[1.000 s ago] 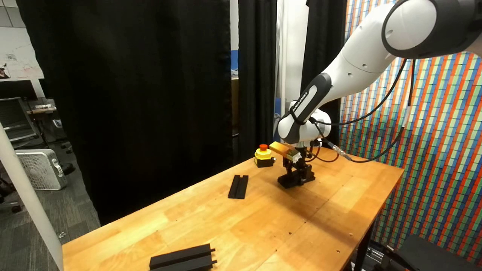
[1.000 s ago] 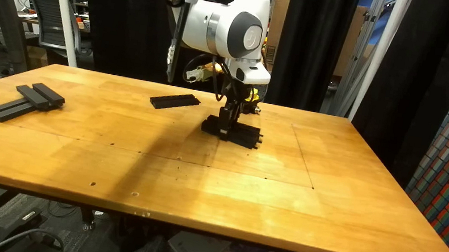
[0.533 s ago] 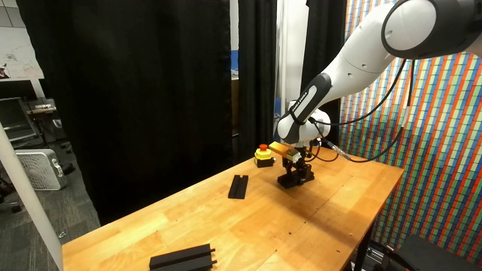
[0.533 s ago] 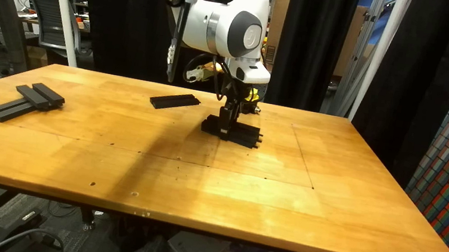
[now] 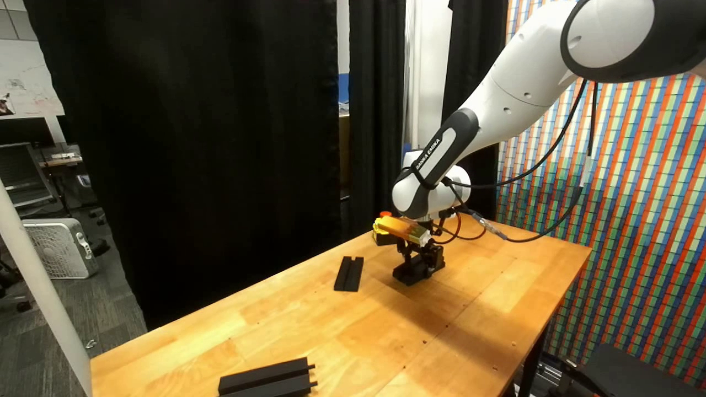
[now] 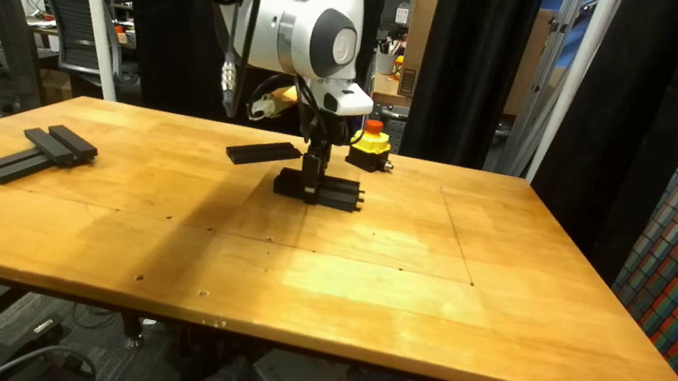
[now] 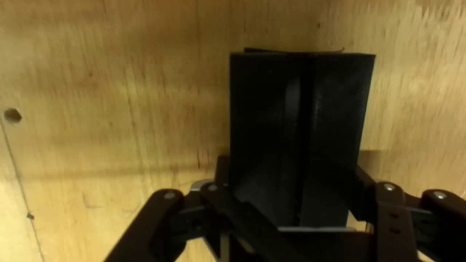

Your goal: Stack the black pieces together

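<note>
Black pieces (image 6: 338, 193) look stacked near the red and yellow button (image 6: 371, 145), one on top of another. The gripper (image 7: 292, 178) has its fingers (image 7: 222, 169) against both long sides of the top black piece (image 7: 280, 134), so I think it is squeezing that one.

The job looks partly done. This little pile is begun and nearly lined up, with only a thin edge peeking out in the wrist view. A lone black piece (image 6: 260, 153) lies flat on the table (image 6: 400, 321), farther from the button. Well apart from the button, an upper black piece (image 6: 50, 145) rests crookedly across a lower black piece (image 6: 23, 165), a messy heap. I guess those three are left to bring together.

Some things are hard to see. The fingers cover the middle of the pile, and black on black hides where the pieces meet, so I cannot tell if the bottom one is squeezed too. But the pile looks to sit on the table. In an exterior view, the crossed pieces (image 5: 265, 374) are cut off at the bottom edge, and an orange box (image 5: 401, 230) by the gripper hides part of the button.
</note>
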Controlling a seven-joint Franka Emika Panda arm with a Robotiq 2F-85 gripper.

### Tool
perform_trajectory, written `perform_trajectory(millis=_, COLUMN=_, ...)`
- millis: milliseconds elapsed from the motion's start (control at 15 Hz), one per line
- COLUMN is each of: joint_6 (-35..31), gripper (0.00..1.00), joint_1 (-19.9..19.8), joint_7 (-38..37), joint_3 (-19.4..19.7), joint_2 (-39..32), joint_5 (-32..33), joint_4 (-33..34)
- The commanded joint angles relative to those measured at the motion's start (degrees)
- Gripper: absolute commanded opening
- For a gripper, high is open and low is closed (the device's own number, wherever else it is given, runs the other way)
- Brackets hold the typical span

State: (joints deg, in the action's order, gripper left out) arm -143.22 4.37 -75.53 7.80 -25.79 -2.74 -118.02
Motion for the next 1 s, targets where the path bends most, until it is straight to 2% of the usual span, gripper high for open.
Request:
perform_trajectory(millis=0, joint_6=-1.55, gripper=0.47, joint_1=2.94, joint_7=0.26, joint_3=-1.77, joint_2=2.41, joint_5=1.25, joint_4=-4.67)
perform_trajectory(millis=400, joint_6=-2.25, gripper=0.47, joint_1=6.25, joint_7=0.4, joint_3=-4.47, joint_2=4.38, joint_5=1.68, joint_4=-8.19)
perform_trajectory(millis=933, joint_6=-2.31, gripper=0.47, joint_1=8.01, joint_7=0.48, joint_3=-6.65, joint_2=5.68, joint_5=2.93, joint_4=-10.56)
